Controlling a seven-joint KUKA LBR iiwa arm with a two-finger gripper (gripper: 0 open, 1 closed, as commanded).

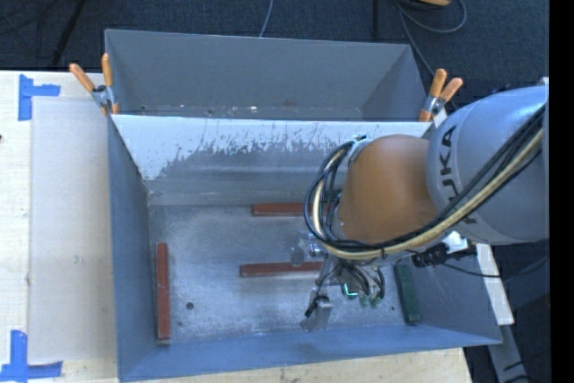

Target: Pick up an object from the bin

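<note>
My gripper (317, 309) hangs low over the floor of the grey bin (224, 318), lower middle of the frame. I cannot tell whether it is open or closed, and I see nothing in it, so I judge the pick not yet done. The nearest thing is the middle brown stick (273, 269), just up and left; a dark green stick (408, 291) lies to the right. The upper brown stick (276, 210) and the left brown stick (162, 291) lie well apart. My arm (502, 184) bears part of the KUKA lettering (442, 159).
</note>
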